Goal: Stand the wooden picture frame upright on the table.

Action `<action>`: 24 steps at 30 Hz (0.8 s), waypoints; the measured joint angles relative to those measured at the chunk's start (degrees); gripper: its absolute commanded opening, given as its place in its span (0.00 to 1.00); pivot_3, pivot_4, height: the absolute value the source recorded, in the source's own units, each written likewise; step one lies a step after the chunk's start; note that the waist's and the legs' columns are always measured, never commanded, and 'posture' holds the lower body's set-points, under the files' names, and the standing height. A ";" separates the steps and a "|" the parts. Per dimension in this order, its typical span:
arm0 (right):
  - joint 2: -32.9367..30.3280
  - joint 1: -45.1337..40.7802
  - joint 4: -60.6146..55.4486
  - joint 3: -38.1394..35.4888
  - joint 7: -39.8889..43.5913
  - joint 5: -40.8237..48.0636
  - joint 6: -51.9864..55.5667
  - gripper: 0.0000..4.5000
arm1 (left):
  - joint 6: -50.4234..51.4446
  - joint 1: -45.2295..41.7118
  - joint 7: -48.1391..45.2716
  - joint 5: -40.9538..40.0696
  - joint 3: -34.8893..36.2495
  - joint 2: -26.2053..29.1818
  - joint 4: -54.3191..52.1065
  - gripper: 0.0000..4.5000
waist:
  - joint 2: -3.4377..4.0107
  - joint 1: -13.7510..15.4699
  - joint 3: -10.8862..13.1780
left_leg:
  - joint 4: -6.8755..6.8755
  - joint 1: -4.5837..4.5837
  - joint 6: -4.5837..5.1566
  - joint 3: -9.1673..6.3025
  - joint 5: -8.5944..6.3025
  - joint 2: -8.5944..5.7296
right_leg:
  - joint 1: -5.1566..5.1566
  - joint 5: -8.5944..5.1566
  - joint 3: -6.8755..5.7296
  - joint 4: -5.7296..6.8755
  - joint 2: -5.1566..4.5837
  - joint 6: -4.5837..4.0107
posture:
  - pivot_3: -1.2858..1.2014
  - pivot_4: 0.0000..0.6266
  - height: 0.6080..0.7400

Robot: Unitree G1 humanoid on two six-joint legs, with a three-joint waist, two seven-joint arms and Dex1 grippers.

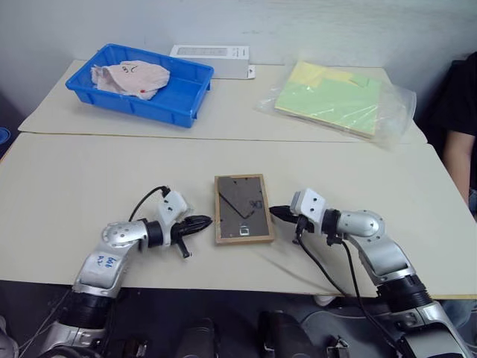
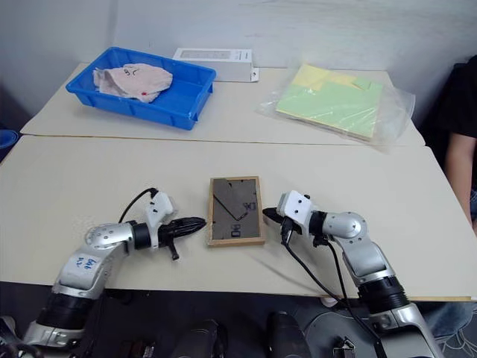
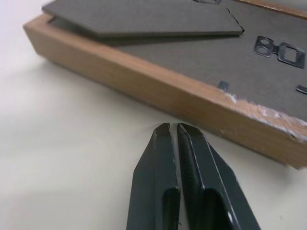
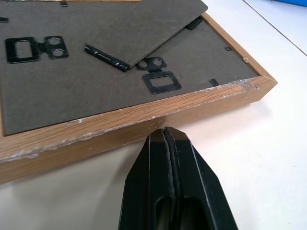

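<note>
Blue plastic bin (image 1: 182,95) at the far left holds crumpled pinkish cloth (image 1: 128,77). On the matte beige table (image 1: 74,186) the left gripper (image 1: 209,221) is closed and empty, its tip near the frame (image 1: 242,208). This light-wood rectangle lies flat, grey back panel up. The right gripper (image 1: 273,211), closed and empty, points at its other side.

Table (image 1: 89,186) bears frame (image 1: 243,209), bin (image 1: 141,80), bag (image 1: 339,101).
</note>
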 measured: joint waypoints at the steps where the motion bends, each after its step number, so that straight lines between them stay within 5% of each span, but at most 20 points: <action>1: -0.77 0.11 -0.04 -0.27 0.49 0.07 0.00 0.00 | 6.38 -0.04 0.16 -3.51 2.32 1.11 -0.82 0.31 | 0.00 0.00 0.00 | 0.00 -0.01 0.00 -0.04 0.00 0.01 | 0.00 0.00 0.00 0.00 0.00 0.00 | 0.52 0.24 1.00; 6: -3.08 1.06 -3.01 -1.62 3.00 1.32 0.23 0.00 | 41.49 -6.26 0.95 -18.14 10.10 5.39 -0.49 0.65 | -0.02 0.31 0.01 | 0.01 -0.02 0.02 -0.16 -0.01 -0.07 | 0.03 0.00 -0.01 0.03 -0.03 0.00 | 0.52 0.24 1.00; 10: -3.57 1.75 -5.64 -0.21 3.99 0.86 1.06 0.00 | 54.95 -15.97 5.52 -27.68 8.89 5.82 9.87 0.96 | -0.04 0.27 0.00 | 0.03 0.00 0.03 -0.30 -0.02 -0.17 | 0.05 0.00 -0.01 0.09 -0.06 0.00 | 0.52 0.24 1.00; 24: -2.40 2.41 -8.32 1.79 2.64 -0.49 6.16 0.00 | 55.34 -24.62 24.18 -42.61 3.52 -0.72 21.74 0.99 | -0.03 0.50 -0.01 | 0.07 0.05 -0.02 -0.39 0.02 -0.29 | 0.09 0.00 -0.06 0.12 -0.14 0.00 | 0.52 0.24 1.00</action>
